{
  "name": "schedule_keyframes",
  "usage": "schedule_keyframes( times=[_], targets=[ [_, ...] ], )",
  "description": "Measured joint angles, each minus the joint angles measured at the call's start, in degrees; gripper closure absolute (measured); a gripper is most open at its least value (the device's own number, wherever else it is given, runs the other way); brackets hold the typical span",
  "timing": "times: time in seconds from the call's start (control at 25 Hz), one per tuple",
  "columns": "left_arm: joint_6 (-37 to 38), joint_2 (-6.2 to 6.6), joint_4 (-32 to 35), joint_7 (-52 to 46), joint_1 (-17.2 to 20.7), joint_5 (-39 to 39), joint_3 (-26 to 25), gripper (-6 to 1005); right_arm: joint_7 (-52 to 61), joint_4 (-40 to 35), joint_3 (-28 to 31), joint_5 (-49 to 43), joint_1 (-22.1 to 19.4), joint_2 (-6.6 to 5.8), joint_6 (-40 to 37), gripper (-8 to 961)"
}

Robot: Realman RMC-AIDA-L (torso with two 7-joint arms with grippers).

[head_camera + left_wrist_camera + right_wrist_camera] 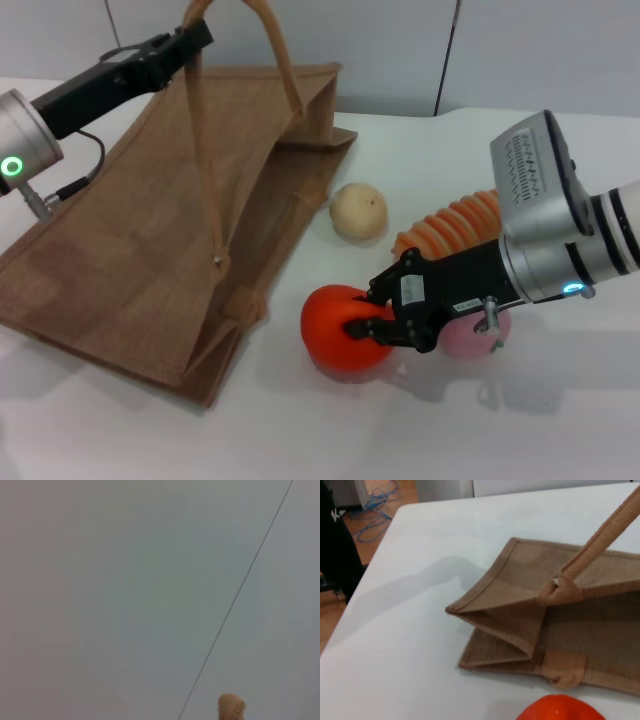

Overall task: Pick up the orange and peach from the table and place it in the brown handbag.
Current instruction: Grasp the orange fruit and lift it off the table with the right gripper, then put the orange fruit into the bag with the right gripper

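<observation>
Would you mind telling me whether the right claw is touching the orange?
Touching: the head view shows the right claw with its fingers pressed against the orange.

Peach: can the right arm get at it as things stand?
Probably not right away. The right gripper is closing on the orange, and the peach sits tucked under that arm's wrist, mostly hidden. The left gripper is up at a handle of the handbag.

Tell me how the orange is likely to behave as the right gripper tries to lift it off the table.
The orange looks round and smooth, so it may slip or roll if the right gripper sits off-centre. It is the largest fruit here, so the fingers probably reach only partway around. It looks firm, so it will probably keep its shape. The left gripper holds up a handle of the handbag.
</observation>
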Motion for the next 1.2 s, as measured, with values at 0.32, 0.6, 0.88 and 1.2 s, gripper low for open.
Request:
schedule_keyframes(
  times=[0.32, 0.6, 0.88, 1.2],
  targets=[
    [-5.5, 0.27, 0.0, -0.3, 0.5, 0.0, -1.7, 880, -1.2, -2.7, 0.1, 3.7, 0.0, -0.01, -4.2, 753],
    [-10.7, 0.30, 0.2, -1.3, 0.2, 0.0, -2.0, 879, -3.2, -2.9, 0.0, 7.5, 1.4, 0.07, -4.8, 795],
    [-16.5, 0.41, 0.4, -3.0, -0.6, -0.1, -2.4, 879, -4.1, -2.8, -0.1, 9.6, 2.9, 0.15, -4.3, 867],
    [-21.2, 0.65, 0.4, -4.0, -0.8, -1.1, -3.5, 880, -6.3, -1.9, 0.0, 12.0, 4.4, 0.45, -1.8, 887]
  ],
)
